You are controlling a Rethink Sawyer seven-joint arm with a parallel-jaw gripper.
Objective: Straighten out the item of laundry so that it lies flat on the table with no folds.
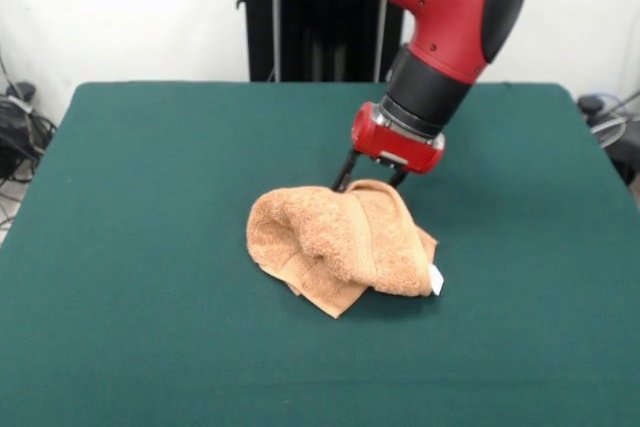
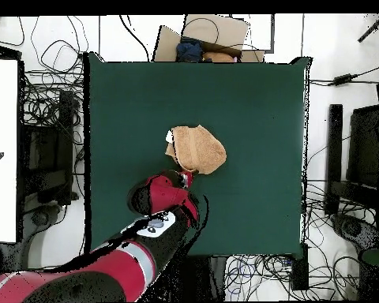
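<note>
So the towel [image 1: 340,245] is bunched into a lumpy heap around the middle of the table [image 1: 150,247], nowhere near flat, with a thick roll of terry doubled over the top and a flatter layer poking out underneath. The gripper [image 1: 370,179] sits right at the heap's far edge, on the robot's side, and its two dark fingers [image 1: 343,175] come down on either side of the raised fold there. The jaws are wide open at that edge, though honestly the tips sink into the pile, so I can't swear there's cloth between them. The little white tag [image 1: 436,280] is on the side of the heap away from the jaws. Grabbing that upper edge makes sense to me: it's the layer folded over everything else, so pulling it back toward the robot should unroll the bundle.
</note>
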